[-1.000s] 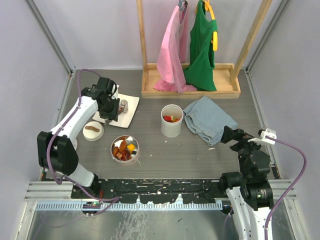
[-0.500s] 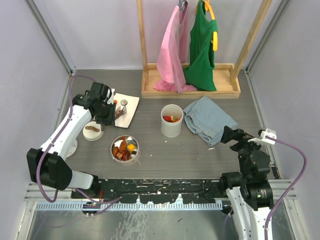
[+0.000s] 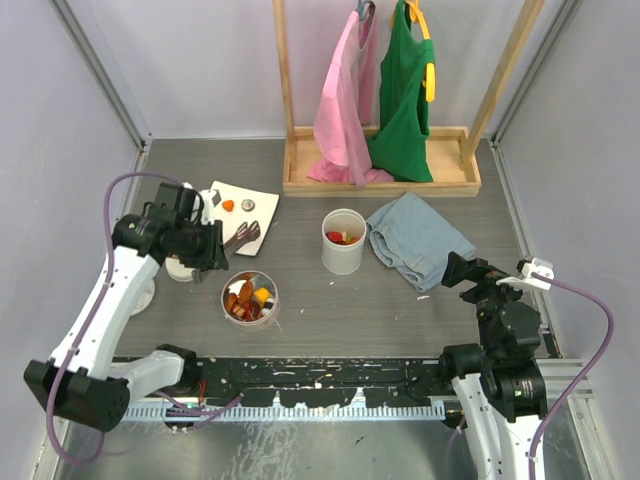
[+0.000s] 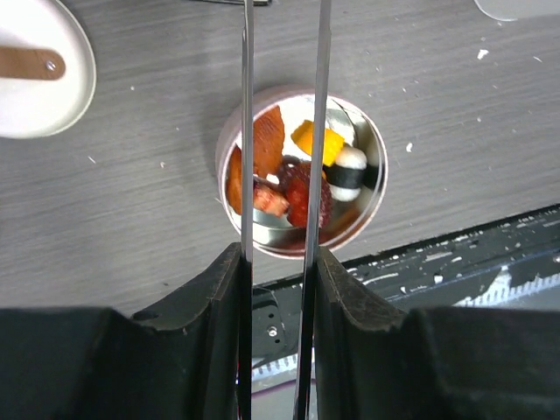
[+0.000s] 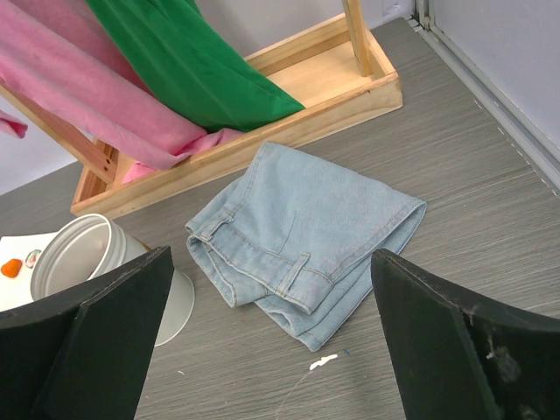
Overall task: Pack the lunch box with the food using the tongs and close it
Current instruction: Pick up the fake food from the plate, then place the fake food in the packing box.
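Grey metal tongs (image 3: 247, 235) are clamped between the partly closed fingers (image 4: 214, 306) of the left gripper (image 4: 278, 262). Their two thin arms run straight out ahead of it with a narrow gap between them. Beneath the gripper sits the round tin (image 4: 378, 188) of orange, red and dark food (image 4: 297, 179). A white lid (image 4: 35, 96) lies beside it on the grey wood-grain table (image 4: 131, 201). Past the tongs' tips is a white plate (image 3: 265, 205). Well to that gripper's right stands a tall white canister (image 3: 343, 255), with open tabletop between. Folded jeans (image 5: 306, 227) lie ahead of the right gripper (image 5: 271, 262), whose jaws are spread wide and hold nothing. A wooden rack (image 3: 380, 180) lines the far edge, and pale walls close both sides.
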Robot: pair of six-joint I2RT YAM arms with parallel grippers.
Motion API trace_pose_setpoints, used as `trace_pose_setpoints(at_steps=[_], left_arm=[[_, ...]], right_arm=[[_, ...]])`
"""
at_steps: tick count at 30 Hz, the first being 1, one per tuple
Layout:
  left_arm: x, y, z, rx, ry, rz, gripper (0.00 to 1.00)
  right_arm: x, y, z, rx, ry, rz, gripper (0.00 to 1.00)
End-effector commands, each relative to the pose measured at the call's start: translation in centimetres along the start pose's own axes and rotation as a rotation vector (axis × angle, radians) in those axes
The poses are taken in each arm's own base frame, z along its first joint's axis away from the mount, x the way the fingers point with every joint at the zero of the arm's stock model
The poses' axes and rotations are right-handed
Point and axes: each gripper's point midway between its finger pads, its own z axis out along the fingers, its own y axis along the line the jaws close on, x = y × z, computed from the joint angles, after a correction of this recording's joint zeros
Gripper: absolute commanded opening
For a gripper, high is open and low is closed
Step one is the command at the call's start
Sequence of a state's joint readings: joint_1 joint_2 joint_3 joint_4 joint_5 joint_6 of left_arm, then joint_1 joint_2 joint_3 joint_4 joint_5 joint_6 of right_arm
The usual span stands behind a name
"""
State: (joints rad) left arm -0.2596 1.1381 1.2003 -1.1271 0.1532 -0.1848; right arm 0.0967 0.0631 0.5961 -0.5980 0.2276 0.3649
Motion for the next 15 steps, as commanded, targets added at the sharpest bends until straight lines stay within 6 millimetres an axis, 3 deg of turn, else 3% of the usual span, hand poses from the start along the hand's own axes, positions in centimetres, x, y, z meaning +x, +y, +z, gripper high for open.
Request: trace_pose_setpoints(at_steps=[1,15], left_arm=[[1.8,-1.4,-1.9,0.079,-0.008,-0.028,0.32],[7.9,-1.6,-5.6,0.109,0.031,-0.074,0.31]], right_arm=[[-1.7,0.5,-0.1,-0.017,-0.067,0.015,1.0],[-1.6,0.4,0.0,-0.007,-0.059,0.015,1.0]])
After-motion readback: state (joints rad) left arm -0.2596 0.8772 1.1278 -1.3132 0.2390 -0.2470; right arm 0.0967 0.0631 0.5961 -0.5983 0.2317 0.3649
